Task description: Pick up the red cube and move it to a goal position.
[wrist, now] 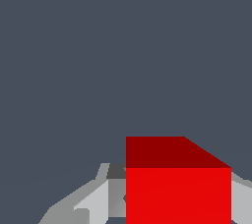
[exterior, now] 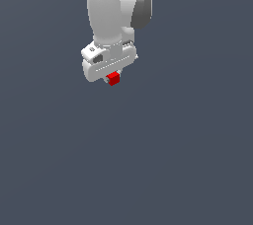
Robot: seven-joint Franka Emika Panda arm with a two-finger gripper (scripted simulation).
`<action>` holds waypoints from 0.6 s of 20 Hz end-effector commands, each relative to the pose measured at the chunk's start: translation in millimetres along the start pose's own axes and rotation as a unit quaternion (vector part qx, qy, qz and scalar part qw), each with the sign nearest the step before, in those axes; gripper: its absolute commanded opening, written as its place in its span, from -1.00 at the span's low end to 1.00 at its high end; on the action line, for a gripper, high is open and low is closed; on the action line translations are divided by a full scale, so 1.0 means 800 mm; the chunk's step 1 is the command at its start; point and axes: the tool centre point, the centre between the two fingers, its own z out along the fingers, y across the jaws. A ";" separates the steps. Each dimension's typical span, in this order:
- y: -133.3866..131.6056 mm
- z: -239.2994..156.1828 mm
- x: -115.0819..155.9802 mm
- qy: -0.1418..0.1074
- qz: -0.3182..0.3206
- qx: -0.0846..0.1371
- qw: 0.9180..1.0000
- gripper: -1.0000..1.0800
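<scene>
In the exterior view the white arm (exterior: 116, 7) reaches down from the top edge, its wrist ending in a broad white hand piece. The jaws (exterior: 113, 78) point downward and are closed onto the red cube (exterior: 114, 78), which peeks out just under the hand piece as a small bright red block. Everything around is a flat slate-grey backdrop (exterior: 173, 160), and no contact between the cube and any surface can be made out. In the wrist view the cube (wrist: 178, 193) looms large and near, with a darker red face above a brighter one, and a grey finger (wrist: 96, 203) pressing against one of its sides.
</scene>
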 end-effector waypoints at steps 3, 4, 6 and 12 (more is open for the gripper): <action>0.006 -0.057 -0.005 0.000 0.000 0.000 1.000 -1.00; 0.008 -0.068 -0.006 0.000 0.000 0.000 1.000 -1.00; 0.011 -0.088 -0.008 0.000 0.000 0.000 1.000 -1.00; 0.018 -0.134 -0.011 0.000 0.000 0.000 1.000 -1.00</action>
